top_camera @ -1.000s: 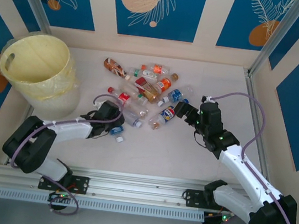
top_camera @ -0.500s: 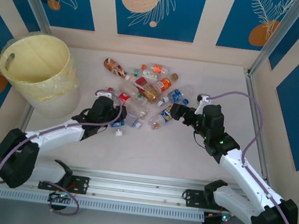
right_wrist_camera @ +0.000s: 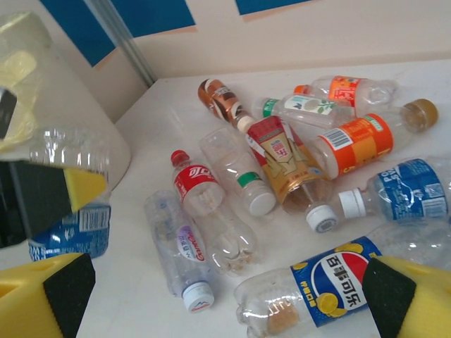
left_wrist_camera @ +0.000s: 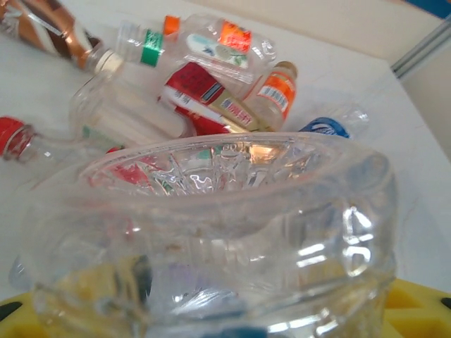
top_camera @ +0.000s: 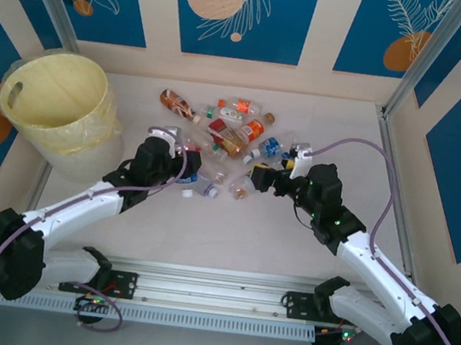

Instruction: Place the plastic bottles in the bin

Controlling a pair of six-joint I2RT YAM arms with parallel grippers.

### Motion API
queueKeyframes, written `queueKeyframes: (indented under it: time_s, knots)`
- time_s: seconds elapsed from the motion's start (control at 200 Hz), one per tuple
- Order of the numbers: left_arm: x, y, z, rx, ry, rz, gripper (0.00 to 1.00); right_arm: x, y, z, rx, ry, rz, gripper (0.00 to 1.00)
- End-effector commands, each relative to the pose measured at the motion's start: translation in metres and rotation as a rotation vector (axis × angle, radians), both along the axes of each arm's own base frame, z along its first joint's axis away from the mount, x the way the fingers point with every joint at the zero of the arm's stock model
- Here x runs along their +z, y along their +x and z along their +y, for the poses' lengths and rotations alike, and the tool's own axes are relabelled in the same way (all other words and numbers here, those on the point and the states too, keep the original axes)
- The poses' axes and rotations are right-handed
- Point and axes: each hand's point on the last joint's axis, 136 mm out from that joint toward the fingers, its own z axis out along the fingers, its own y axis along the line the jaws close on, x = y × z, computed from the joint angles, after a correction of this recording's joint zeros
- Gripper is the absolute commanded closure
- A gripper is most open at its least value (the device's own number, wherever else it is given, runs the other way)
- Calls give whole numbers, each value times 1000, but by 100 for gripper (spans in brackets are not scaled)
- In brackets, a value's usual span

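Several plastic bottles (top_camera: 229, 134) lie in a loose heap mid-table. My left gripper (top_camera: 173, 168) is shut on a clear bottle (left_wrist_camera: 225, 232) with a blue label (right_wrist_camera: 70, 236), held a little above the table at the heap's left edge. That bottle's ribbed base hides the jaws in the left wrist view. My right gripper (right_wrist_camera: 225, 303) is open at the heap's right side, its yellow pads (right_wrist_camera: 412, 299) well above a blue-labelled cola bottle (right_wrist_camera: 331, 282) lying on the table. The pale-yellow bin (top_camera: 51, 104) stands far left.
Beside the blue-labelled cola bottle lie a red-labelled bottle (right_wrist_camera: 194, 183), a clear one with a white cap (right_wrist_camera: 180, 243), an orange-labelled one (right_wrist_camera: 352, 144) and a brown one (top_camera: 176, 103). Patterned walls and metal posts (top_camera: 418, 57) close in the table.
My left gripper carried the clear bottle up and away from the near edge, toward the heap's left side. My right gripper slid left, closer to the blue-labelled cola bottle.
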Motion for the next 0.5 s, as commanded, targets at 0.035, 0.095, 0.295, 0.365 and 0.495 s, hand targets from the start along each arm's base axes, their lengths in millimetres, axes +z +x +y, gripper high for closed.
queueKeyframes:
  time_s: [0.035, 0.095, 0.295, 0.365, 0.495]
  knots:
    - [47, 0, -12, -92, -33, -115, 55, 17, -14, 20, 114, -17, -129, 0]
    - [58, -2, -17, -123, -35, -137, 56, 19, -18, 26, 143, -35, -154, 0]
    - [113, 2, -10, -92, -42, -279, 56, 26, -27, 41, 188, -48, -231, 1]
    - [136, 3, -8, -79, -51, -334, 56, 29, -27, 43, 181, -43, -250, 0]
    - [173, 4, -7, -78, -49, -421, 57, 34, -30, 47, 189, -33, -278, 1]
